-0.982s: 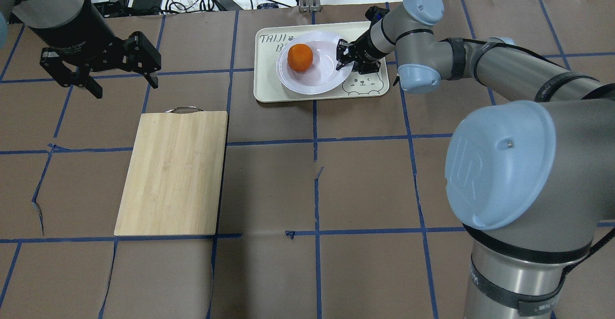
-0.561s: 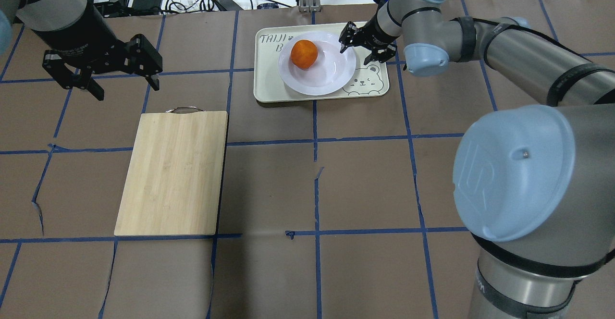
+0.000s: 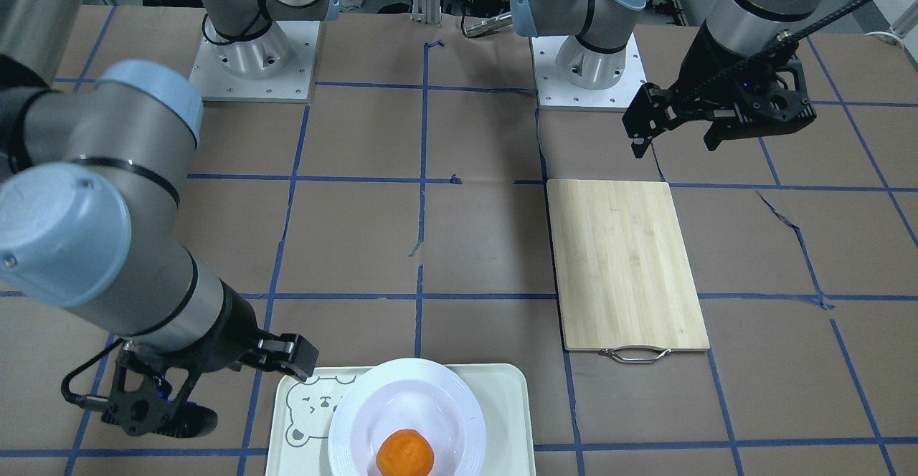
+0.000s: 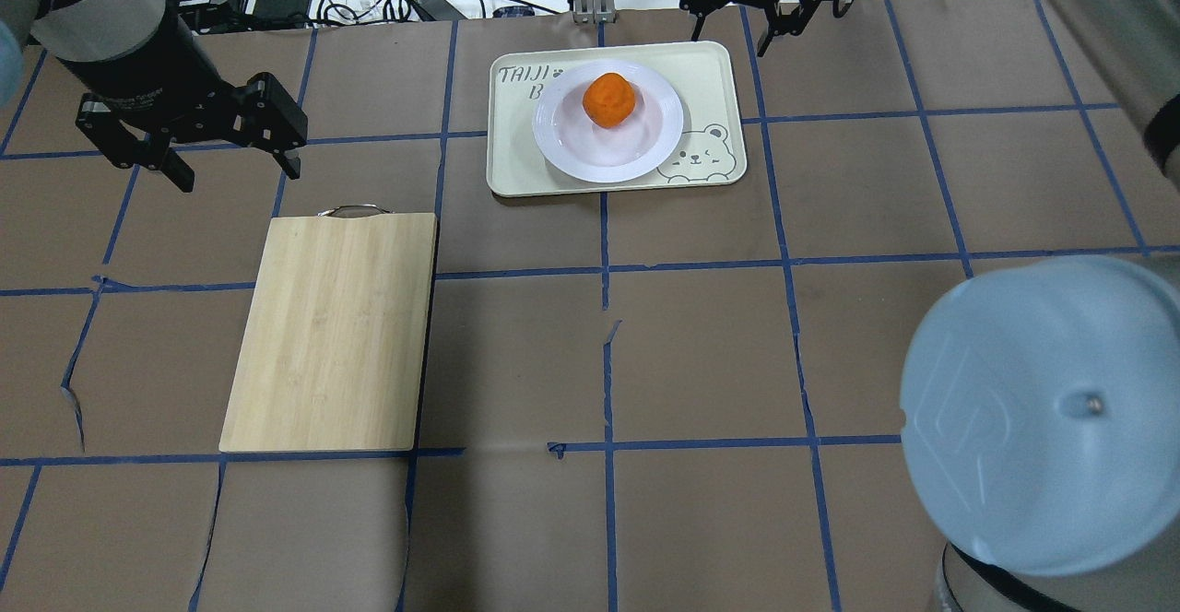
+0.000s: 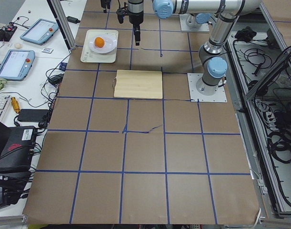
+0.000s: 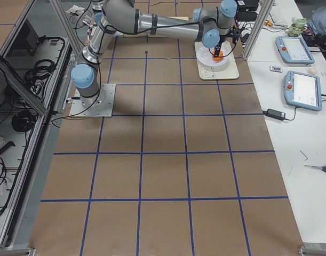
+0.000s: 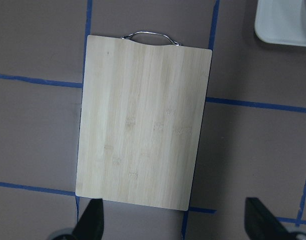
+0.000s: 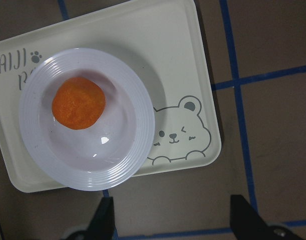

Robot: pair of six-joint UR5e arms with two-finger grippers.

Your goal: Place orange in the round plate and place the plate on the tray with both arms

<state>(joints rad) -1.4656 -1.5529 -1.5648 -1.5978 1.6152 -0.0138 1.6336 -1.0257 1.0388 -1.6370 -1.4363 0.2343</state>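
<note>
The orange lies in the white round plate, a little off its centre. The plate rests on the cream tray with the bear face, at the table's far side. My right gripper hangs open above the tray's far right edge, clear of the plate and holding nothing. From the right wrist view I look straight down on the orange, plate and tray. My left gripper hovers open and empty at the far left, beyond the cutting board.
A light wooden cutting board with a metal handle lies left of centre, also in the left wrist view as the board. Cables and boxes sit beyond the table's far edge. Brown paper with blue tape lines covers the table.
My right gripper has let go of the plate's rim, lifted and drawn back past the tray's far edge. The orange shifted right toward the plate's middle. The left arm barely moved.
</note>
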